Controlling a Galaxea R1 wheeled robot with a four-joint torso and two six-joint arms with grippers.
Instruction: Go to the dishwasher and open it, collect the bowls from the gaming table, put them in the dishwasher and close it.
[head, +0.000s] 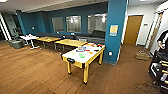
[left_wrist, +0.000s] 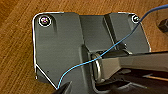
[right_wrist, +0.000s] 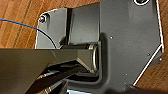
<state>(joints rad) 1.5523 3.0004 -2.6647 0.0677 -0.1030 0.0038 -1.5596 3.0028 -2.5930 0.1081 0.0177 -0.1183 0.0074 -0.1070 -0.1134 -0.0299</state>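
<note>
Facing the gaming table (head: 83, 56) from a little way off, you've got it near the middle of the head view: yellow legs and frame, pale top, one short end toward the camera with a dark fitting on it. Its top carries a bright green item (head: 81, 55), small orange and red bits (head: 90, 51) and flat colourful boxes (head: 81, 48) toward the far end. Too blurred to say which of these are bowls. It stands on brown wood-look floor (head: 30, 72), just beside a teal pillar (head: 115, 30). Behind it you see two low wooden benches (head: 71, 42), a small white bench (head: 29, 38) further left, and a dark sofa (head: 96, 37) under the windows of the teal wall. A wooden door (head: 132, 29) sits right of the pillar. At the right edge a person (head: 163, 40) stands by dark equipment (head: 160, 67). Both wrist views give you the robot's dark plate over the floor with a blue cable (left_wrist: 105, 53) across it. Left hand state: can't tell. Right hand state: can't tell.
</note>
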